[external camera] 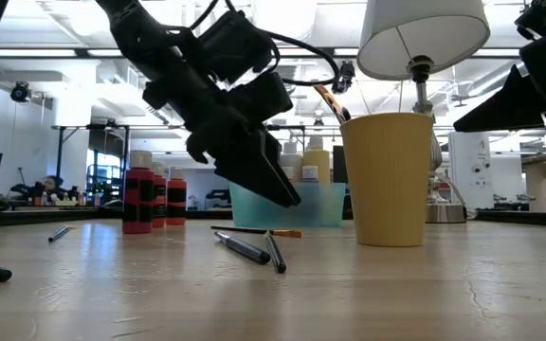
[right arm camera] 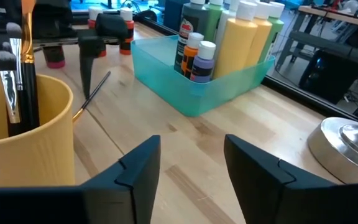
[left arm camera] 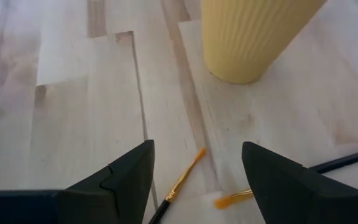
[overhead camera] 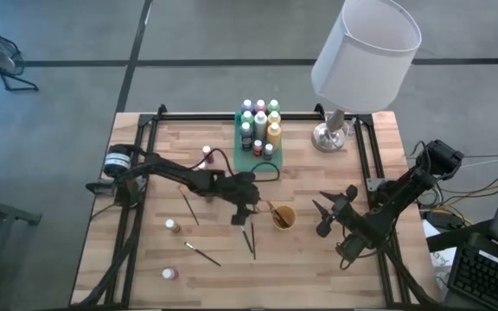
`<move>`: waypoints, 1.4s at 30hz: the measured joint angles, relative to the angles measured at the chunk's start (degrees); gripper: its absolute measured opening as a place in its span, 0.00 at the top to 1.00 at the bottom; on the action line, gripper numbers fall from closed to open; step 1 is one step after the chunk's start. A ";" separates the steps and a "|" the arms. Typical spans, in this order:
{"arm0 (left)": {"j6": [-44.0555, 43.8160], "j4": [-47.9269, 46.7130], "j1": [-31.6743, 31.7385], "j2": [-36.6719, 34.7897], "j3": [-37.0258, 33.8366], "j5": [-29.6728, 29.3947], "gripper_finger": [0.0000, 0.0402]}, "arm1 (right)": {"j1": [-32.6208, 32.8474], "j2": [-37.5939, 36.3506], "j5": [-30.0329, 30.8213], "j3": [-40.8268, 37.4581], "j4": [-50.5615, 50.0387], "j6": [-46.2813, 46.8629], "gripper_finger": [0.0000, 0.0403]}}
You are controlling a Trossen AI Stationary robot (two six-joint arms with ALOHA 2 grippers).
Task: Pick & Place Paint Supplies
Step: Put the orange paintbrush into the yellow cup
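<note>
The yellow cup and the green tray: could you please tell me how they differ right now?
The yellow cup is round and opaque; the green tray is rectangular and translucent. The cup holds upright paintbrushes; the tray holds paint bottles. The cup stands nearer the table's middle, the tray towards its far edge. Both rest on the wooden table.

Bright, even overhead light floods the wooden table (overhead camera: 318, 268); ceiling strips glare behind the lamp (external camera: 423, 43), foreground boards blur.
</note>
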 joint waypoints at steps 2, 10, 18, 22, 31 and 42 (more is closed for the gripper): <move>1.02 -0.04 -0.02 0.04 -0.04 0.21 0.38 | 0.00 0.00 0.00 0.00 -0.01 -0.34 0.55; 2.21 1.86 -0.11 0.23 -0.04 0.85 0.38 | 0.00 0.00 0.02 0.00 0.07 -0.37 0.52; 2.69 3.09 -0.15 3.00 0.57 1.59 0.38 | 0.00 0.00 0.05 0.00 0.37 -0.66 0.51; 3.04 3.40 -0.09 3.56 1.12 1.59 0.38 | 0.00 0.00 0.07 -0.06 0.47 -0.81 0.53; 2.96 3.87 0.00 7.53 2.07 1.35 0.38 | 0.00 0.00 0.07 -0.13 0.45 -0.84 0.59; 1.53 2.96 -0.04 9.02 2.86 1.47 0.51 | 0.00 0.00 -0.17 -0.37 0.54 -0.84 0.66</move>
